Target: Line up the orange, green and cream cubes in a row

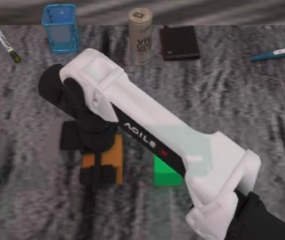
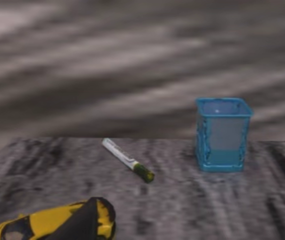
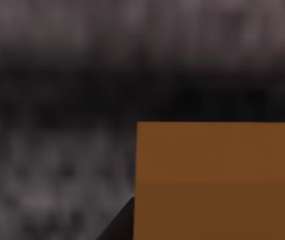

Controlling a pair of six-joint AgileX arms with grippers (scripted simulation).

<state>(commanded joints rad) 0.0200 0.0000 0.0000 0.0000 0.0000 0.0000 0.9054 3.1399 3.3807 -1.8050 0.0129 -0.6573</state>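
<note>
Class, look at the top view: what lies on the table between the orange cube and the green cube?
Only a bare strip of grey table lies between the orange cube and the green cube; the right arm crosses above it in the top view.

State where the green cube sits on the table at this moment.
In the top view the green cube sits near the table's front middle, right of the orange cube, partly under the right arm.

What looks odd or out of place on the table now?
The cream cube cannot be seen in any view. Only the orange cube, under the right gripper, and the green cube show. Nothing looks spilled or damaged.
</note>
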